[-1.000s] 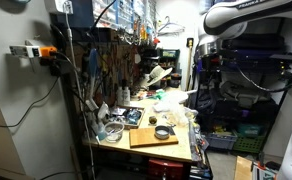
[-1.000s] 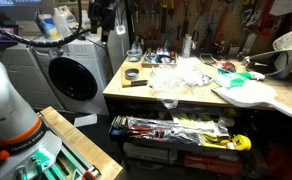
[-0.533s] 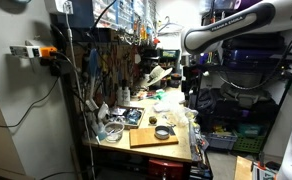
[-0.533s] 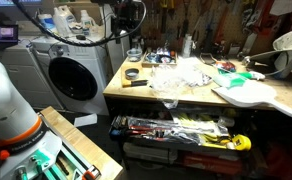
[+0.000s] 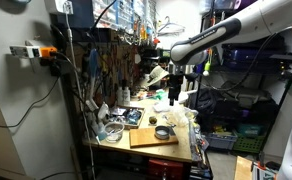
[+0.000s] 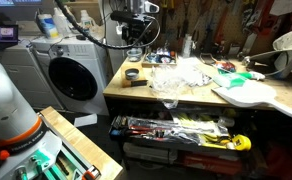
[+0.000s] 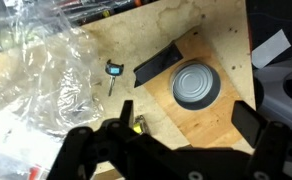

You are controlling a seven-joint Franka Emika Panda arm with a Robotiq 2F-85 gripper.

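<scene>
1. Tool state. In the wrist view the tool [image 7: 186, 120] stands wide open. Its two dark fingers [image 7: 121, 118] are set well apart, and nothing is held between them. In both exterior views the tool [image 5: 174, 92] [image 6: 134, 48] hangs above the worktop [image 6: 166, 100], clear of everything on it.

2. Nearest thing. A round tin [image 7: 196, 85] lies flat on a pale wooden board [image 7: 226, 50]. In the wrist view it sits below the gap between the fingers and untouched by them. In both exterior views the same tin [image 5: 163, 132] [image 6: 132, 73] rests on the worktop, below the tool.

3. Surrounding things, wrist view.
- A black block [image 7: 156, 65] lies at an angle just left of the tin, on the board's edge. Whether the two touch cannot be told.
- A small key with a dark head [image 7: 112, 70] and a blue tag lies on the bare worktop [image 7: 151, 25], left of the block.
- A crumpled clear plastic bag [image 7: 36, 80] covers the left part of the worktop.
</scene>
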